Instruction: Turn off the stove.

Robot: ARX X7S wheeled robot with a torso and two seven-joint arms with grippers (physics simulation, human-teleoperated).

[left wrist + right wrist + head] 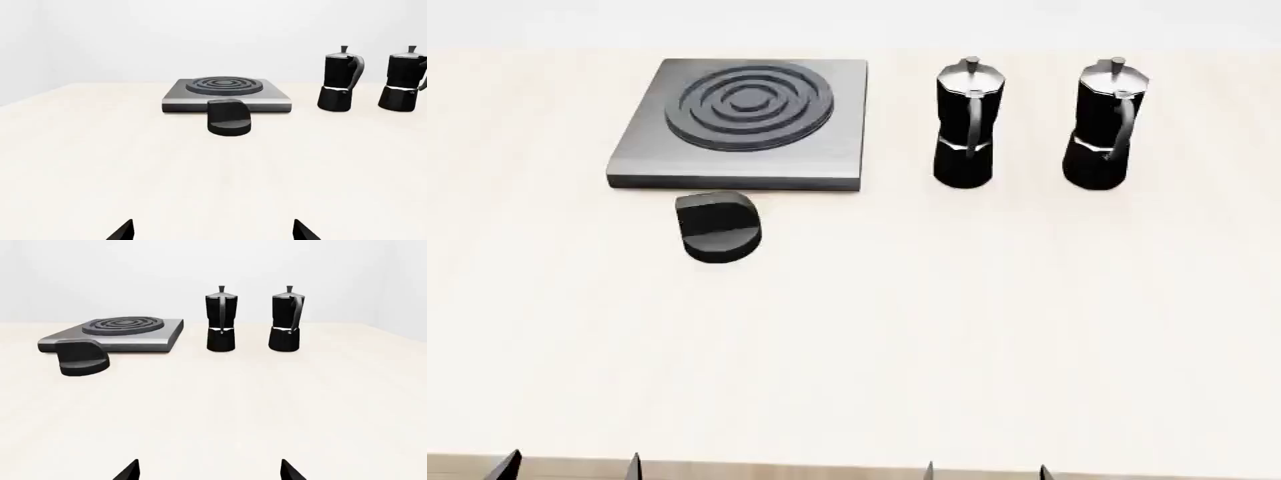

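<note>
Sup: Head cam, report.

Op: I see the stove [654, 150] far-left on the pale table [961, 330], burner rings on top. Knob [719, 228] sits on the table just in front of the plate's front edge, near its left half, raised bar across it. Two moka pots [968, 122] to the right of the plate, upright, side by side, apart. Only fingertip points of the left gripper [570, 466] and right gripper [984, 471] show at the near edge.

Sup: Left wrist?

Op: Stove [267, 97] straight ahead, well apart; knob [229, 117] in front of it. Left gripper [212, 231] tips spread wide, holding nothing.

Sup: Right wrist?

Op: Stove [143, 335] and knob [83, 359] off to one side, pots [221, 325] ahead. Right gripper [209, 471] tips also spread, nothing between.
</note>
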